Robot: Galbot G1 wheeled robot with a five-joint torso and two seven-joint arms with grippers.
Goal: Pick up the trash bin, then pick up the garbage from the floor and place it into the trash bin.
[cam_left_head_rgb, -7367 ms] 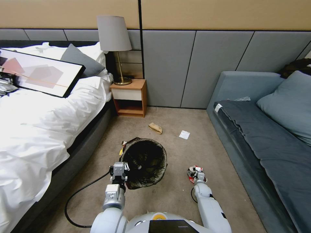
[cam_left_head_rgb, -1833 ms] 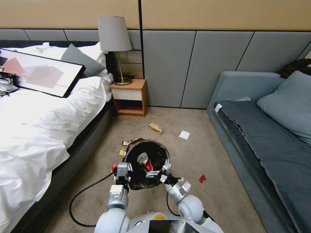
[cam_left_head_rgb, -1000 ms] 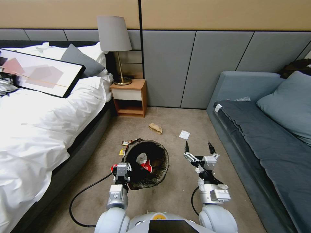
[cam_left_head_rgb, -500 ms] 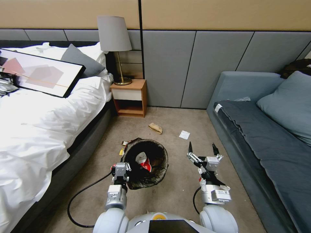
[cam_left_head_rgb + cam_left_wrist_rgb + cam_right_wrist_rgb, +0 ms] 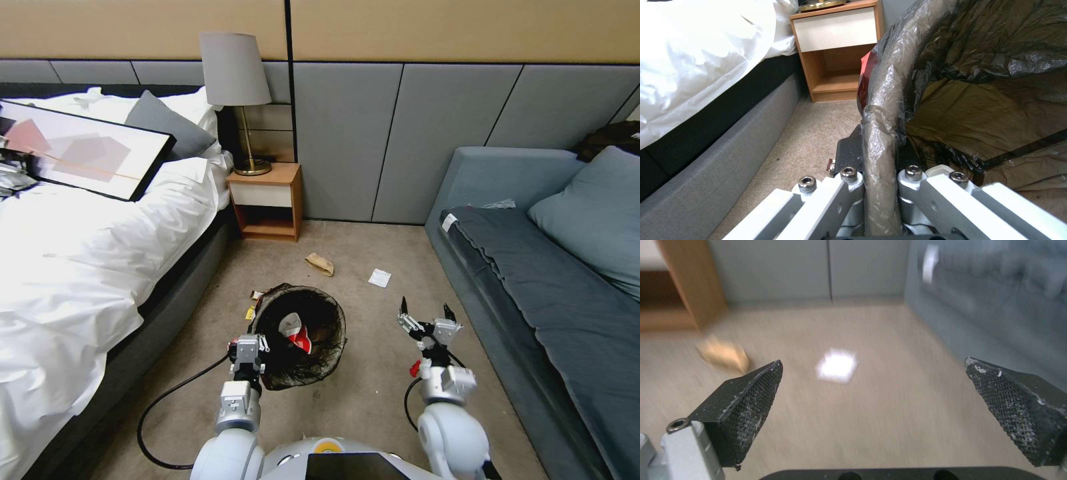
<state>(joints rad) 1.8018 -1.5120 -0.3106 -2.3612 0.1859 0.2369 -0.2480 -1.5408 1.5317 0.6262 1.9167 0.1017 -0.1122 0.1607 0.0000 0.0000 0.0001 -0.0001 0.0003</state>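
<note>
Left gripper (image 5: 880, 186) clamps the trash bin (image 5: 299, 333) rim, bin on the floor. Right gripper (image 5: 427, 313) is spread, empty, facing the white slip (image 5: 837, 365). Risk: thin paper probably slips the pinch.

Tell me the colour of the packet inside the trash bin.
Red and white packet, best in head view.

- The left arm reaches forward and low. The left gripper (image 5: 247, 349) has its jaws closed tight on the trash bin (image 5: 301, 333) rim.
- The right arm reaches forward. The right gripper (image 5: 427, 312) points ahead, jaws wide apart, holding nothing.
</note>
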